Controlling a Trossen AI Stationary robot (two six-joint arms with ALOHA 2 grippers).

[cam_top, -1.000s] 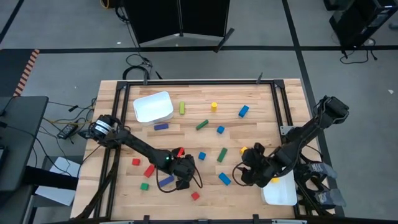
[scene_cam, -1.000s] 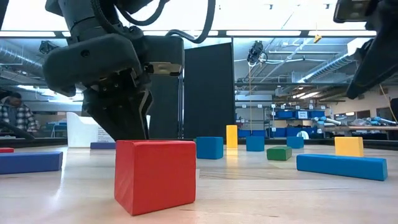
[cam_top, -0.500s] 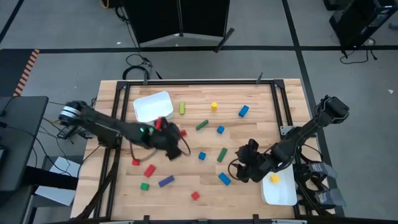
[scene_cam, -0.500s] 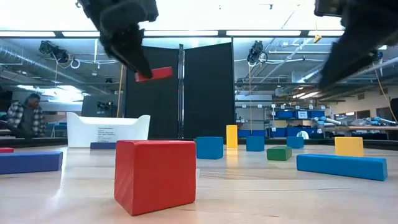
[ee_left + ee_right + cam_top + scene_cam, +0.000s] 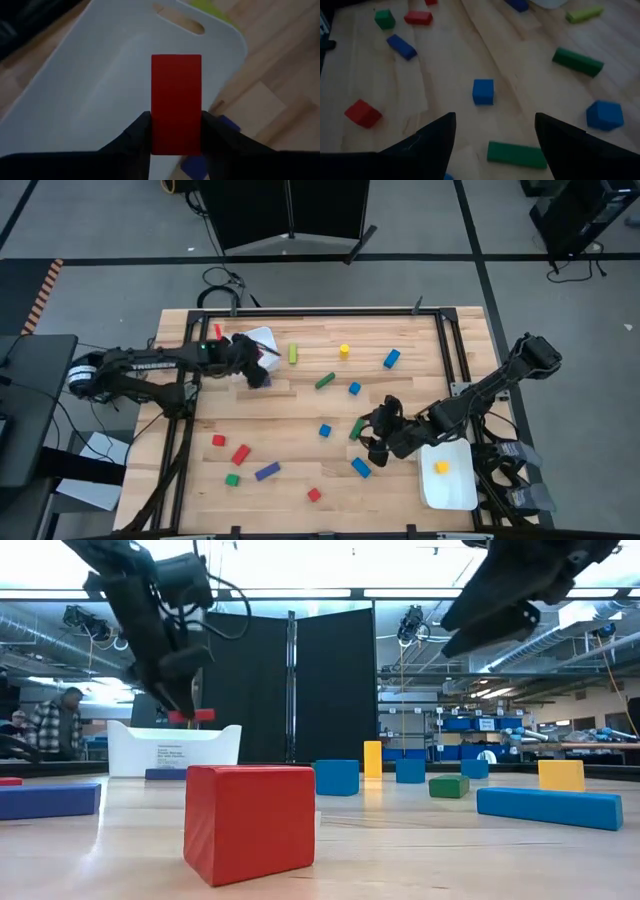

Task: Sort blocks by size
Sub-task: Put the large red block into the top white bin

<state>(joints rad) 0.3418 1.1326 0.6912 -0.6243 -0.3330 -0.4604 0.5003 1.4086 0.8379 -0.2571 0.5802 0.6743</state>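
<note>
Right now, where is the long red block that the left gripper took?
The red bar is clamped in the left gripper, held in the air above the white tray at the table's far left corner in the high view.

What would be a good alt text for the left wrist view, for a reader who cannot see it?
The left gripper holds a long red block between its two dark fingers, above a white tray on the wooden table. A blue block shows partly behind one finger.

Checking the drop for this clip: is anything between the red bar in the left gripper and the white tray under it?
Nothing visible. The left gripper holds the red bar over the white tray, whose floor looks bare below the bar.
</note>
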